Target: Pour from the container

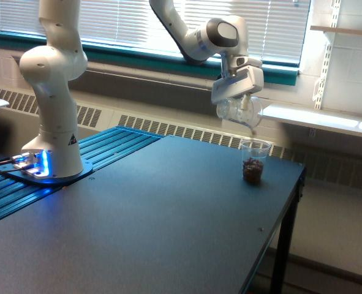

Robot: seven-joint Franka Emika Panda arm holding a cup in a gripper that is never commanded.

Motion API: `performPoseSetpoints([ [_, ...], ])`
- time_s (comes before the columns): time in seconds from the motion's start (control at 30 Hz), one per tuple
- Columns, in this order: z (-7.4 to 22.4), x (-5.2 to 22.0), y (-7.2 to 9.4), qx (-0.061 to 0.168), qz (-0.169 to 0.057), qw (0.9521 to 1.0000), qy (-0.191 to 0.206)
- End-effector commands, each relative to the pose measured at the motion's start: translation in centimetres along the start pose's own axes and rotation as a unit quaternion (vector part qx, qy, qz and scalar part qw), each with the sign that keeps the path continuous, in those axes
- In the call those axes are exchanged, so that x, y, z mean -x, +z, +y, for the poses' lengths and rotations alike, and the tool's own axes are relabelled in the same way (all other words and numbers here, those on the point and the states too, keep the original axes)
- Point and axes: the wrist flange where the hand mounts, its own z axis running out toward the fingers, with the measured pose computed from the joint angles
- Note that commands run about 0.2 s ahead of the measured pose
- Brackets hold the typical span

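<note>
The gripper [239, 98] is clamped on the container [237, 110], tipped mouth-down just above the cup [253, 162] on the counter [168, 208]. The container looks nearly empty, so pouring seems about done; next it needs righting, clear of the cup's rim

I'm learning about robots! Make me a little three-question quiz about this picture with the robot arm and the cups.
1. True or false: the jar in the pincer is tipped on its side.
2. What sits under the jar's mouth on the table? A) a bowl B) a small cup C) a plate
3. Fill in: the small cup holds ______ bits at its bottom.

Key: 1 true. 2 B. 3 brown.
</note>
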Motion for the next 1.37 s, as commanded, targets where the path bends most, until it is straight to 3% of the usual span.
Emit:
performPoseSetpoints([
  [0.03, -0.3, -0.1, -0.6, 0.004, -0.003, 0.9998, -0.019],
  [0.93, 0.5, -0.2, -1.1, 0.018, -0.031, 0.9981, -0.05],
  [1.37, 1.1, 0.9, 0.3, -0.023, -0.023, 0.999, -0.03],
])
